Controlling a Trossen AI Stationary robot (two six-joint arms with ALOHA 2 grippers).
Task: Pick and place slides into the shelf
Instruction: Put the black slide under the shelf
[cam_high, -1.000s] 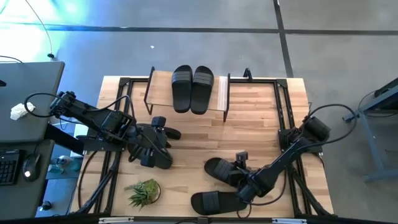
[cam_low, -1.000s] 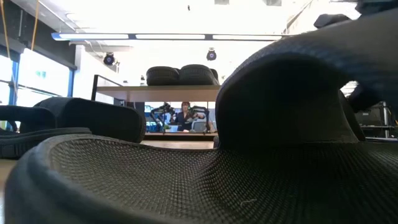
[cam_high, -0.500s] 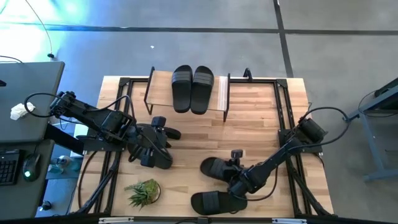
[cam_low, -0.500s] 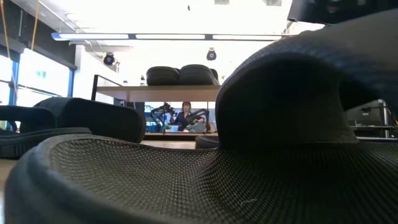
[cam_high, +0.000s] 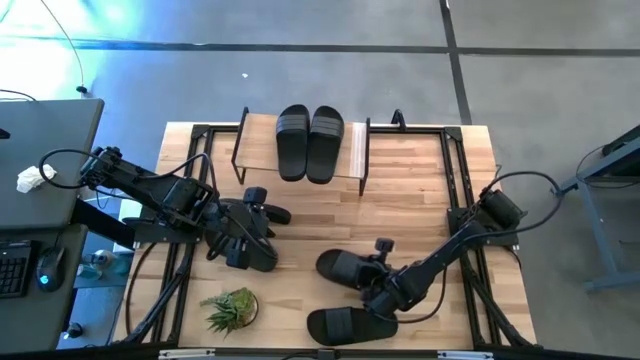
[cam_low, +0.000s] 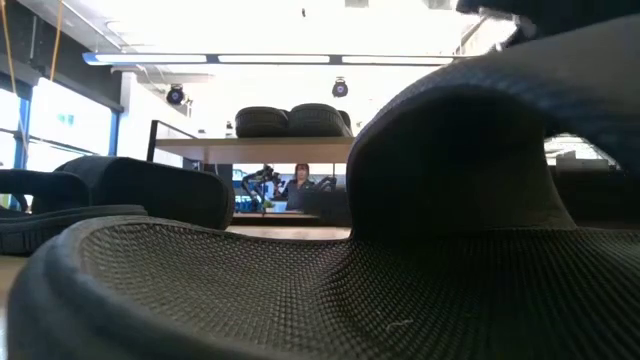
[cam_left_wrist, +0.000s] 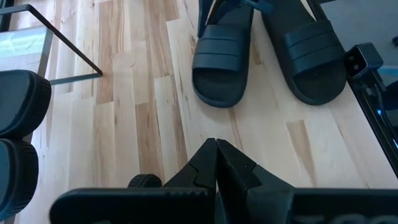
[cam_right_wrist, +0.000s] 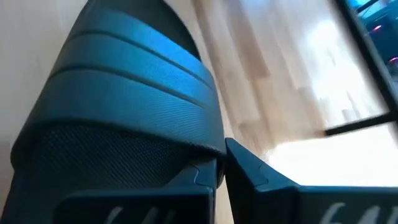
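A robotics lab: a wooden counter (cam_high: 400, 200) stands on a bare grey concrete floor (cam_high: 300, 80), a desk with keyboard (cam_high: 12, 272) and mouse (cam_high: 48, 268) at lower left, long ceiling strip lights (cam_low: 280, 58) overhead, and more robot arms (cam_low: 262, 178) behind.

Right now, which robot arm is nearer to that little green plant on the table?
The left. Its end effector sits just above the plant in the high view, while the right end effector is farther off, across the table by a slide.

Two dark jointed arms (cam_high: 150, 190), looped black cables, black hand (cam_left_wrist: 216, 163)
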